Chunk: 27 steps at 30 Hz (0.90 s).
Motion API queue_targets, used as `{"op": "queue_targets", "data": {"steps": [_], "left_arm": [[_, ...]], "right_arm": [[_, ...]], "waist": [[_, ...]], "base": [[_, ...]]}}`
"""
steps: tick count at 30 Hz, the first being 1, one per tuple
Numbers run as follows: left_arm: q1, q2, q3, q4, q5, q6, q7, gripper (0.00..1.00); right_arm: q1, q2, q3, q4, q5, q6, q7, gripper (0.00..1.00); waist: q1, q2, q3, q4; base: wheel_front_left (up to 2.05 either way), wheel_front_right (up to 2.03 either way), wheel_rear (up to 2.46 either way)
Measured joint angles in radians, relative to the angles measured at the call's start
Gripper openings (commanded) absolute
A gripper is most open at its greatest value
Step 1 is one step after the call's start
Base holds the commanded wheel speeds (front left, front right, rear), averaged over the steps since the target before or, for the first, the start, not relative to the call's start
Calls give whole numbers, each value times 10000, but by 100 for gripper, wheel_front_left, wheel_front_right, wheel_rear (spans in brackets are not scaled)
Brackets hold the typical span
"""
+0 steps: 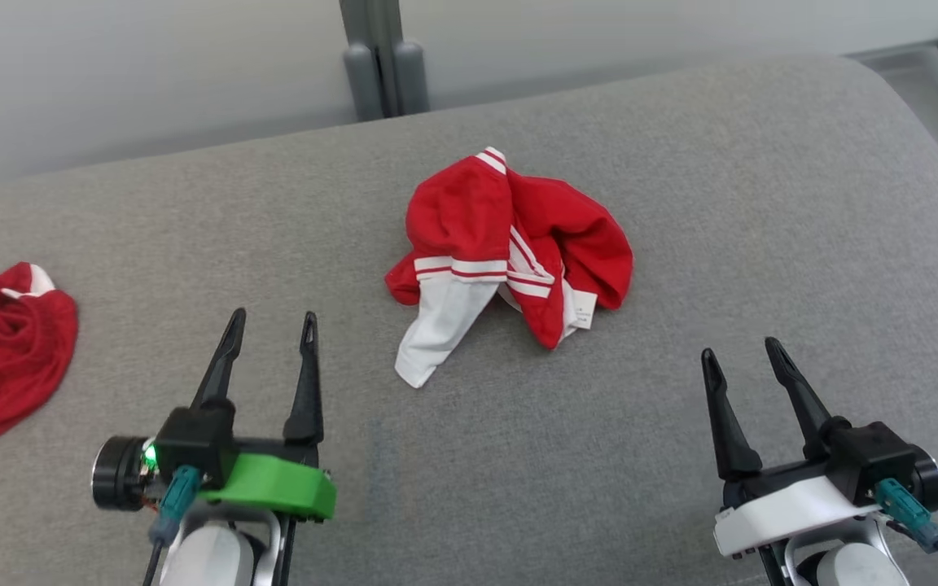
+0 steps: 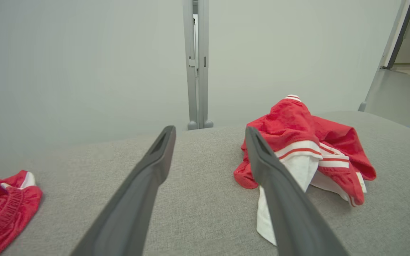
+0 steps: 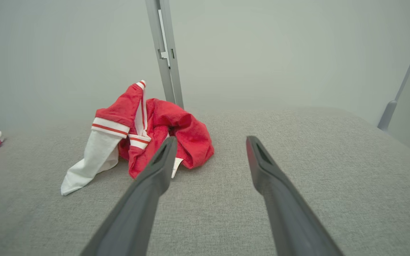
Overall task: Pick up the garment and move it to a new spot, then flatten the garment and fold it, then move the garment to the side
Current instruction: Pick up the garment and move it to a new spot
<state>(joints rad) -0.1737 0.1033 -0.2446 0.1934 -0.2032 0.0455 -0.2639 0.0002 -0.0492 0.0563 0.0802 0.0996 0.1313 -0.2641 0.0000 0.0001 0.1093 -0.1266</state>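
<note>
The garment (image 1: 510,244) lies in a crumpled heap near the middle of the grey fabric-covered bench (image 1: 762,203), ahead of both claws and touching neither. It is bright red cloth bunched into loose folds, with white bands edged by thin red stripes crossing its front. A plain white panel hangs out from under one band and lies flat on the bench, pointing toward the robot. A small white label shows at the heap's lower right edge, and a striped cuff or hem sticks up at the far top. The left claw (image 1: 273,316) hovers above the bench with its two dark fingers spread apart and nothing between them, and the garment sits just to its right. The right claw (image 1: 740,348) is likewise spread wide and empty, further off on the other side. A second red garment (image 1: 5,350) lies bunched at the bench's left edge, well apart from the first.
</note>
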Motion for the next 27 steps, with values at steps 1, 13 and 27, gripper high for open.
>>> {"op": "queue_targets", "data": {"steps": [1,13,27], "left_arm": [[263,-17,113,-230,71,-4,0,100],[3242,-476,999,-1885,821,-150,-2,100],[3348,-527,604,-2134,681,-291,-2,100]], "right_arm": [[80,0,-12,-12,-44,0,0,100],[680,0,-52,-401,-127,0,0,100],[825,0,-184,-290,-127,0,0,100]], "waist": [[0,0,-141,115],[0,0,-1629,1383],[0,0,-1794,1647]], "base": [[0,0,0],[0,0,0],[0,0,0]]}}
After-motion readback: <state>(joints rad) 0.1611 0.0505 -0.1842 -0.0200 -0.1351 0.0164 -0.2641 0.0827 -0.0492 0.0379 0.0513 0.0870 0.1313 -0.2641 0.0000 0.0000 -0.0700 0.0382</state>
